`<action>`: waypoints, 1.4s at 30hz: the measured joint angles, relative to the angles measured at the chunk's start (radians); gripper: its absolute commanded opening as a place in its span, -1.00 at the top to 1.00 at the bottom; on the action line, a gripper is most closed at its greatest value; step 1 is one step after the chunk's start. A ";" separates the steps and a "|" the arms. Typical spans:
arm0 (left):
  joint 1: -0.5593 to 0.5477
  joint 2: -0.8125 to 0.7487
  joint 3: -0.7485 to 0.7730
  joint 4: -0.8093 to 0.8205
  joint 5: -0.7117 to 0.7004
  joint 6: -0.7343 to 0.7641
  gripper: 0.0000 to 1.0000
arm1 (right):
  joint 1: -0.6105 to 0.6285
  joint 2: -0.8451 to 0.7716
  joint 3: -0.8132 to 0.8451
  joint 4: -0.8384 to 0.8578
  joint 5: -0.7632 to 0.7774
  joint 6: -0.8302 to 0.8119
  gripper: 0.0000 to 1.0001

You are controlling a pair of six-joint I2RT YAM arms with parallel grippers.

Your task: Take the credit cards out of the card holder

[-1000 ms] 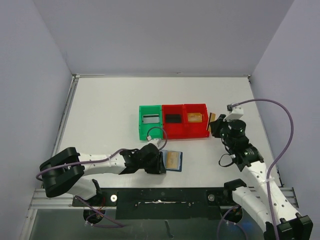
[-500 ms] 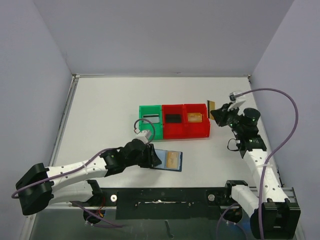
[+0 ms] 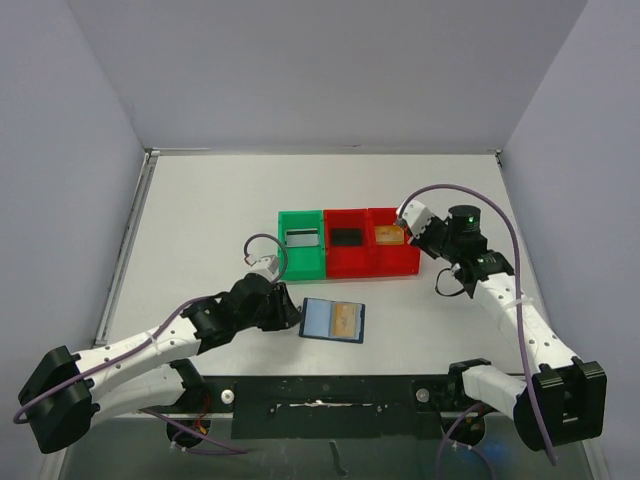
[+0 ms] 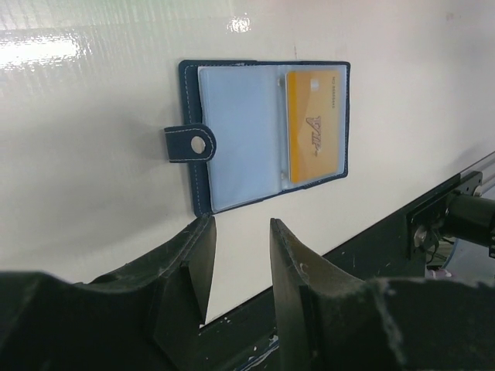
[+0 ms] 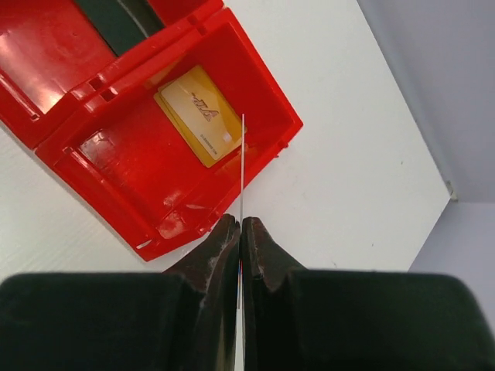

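Observation:
The card holder lies open and flat on the table, dark blue with pale pockets. One gold credit card sits in its right pocket; the left pocket looks empty. My left gripper is open just short of the holder's near left edge, with nothing between its fingers. My right gripper is shut on a thin credit card, seen edge-on, above the right red bin. A gold card lies in that bin.
Three bins stand in a row behind the holder: a green bin with a greyish card, a middle red bin with a black card, and the right red one. The black mounting rail runs along the table's near edge.
My left gripper has drawn back to the left, off the card holder. My right gripper has carried its card from right of the bins to above the right red bin.

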 measured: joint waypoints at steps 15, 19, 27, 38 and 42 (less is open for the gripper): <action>0.004 -0.012 -0.005 -0.024 0.006 -0.004 0.34 | 0.124 0.201 0.000 0.036 0.000 -0.217 1.00; 0.005 -0.012 -0.005 -0.032 0.012 -0.005 0.34 | 0.124 0.242 0.001 0.076 0.012 -0.235 1.00; 0.005 -0.012 -0.005 -0.039 0.016 -0.005 0.35 | 0.124 0.350 0.061 0.133 0.037 -0.255 1.00; 0.011 -0.012 -0.003 -0.039 0.031 -0.006 0.34 | 0.118 0.527 0.135 0.205 0.049 -0.288 1.00; 0.011 -0.012 0.005 -0.042 0.038 -0.006 0.34 | 0.116 0.570 0.153 0.209 0.051 -0.312 1.00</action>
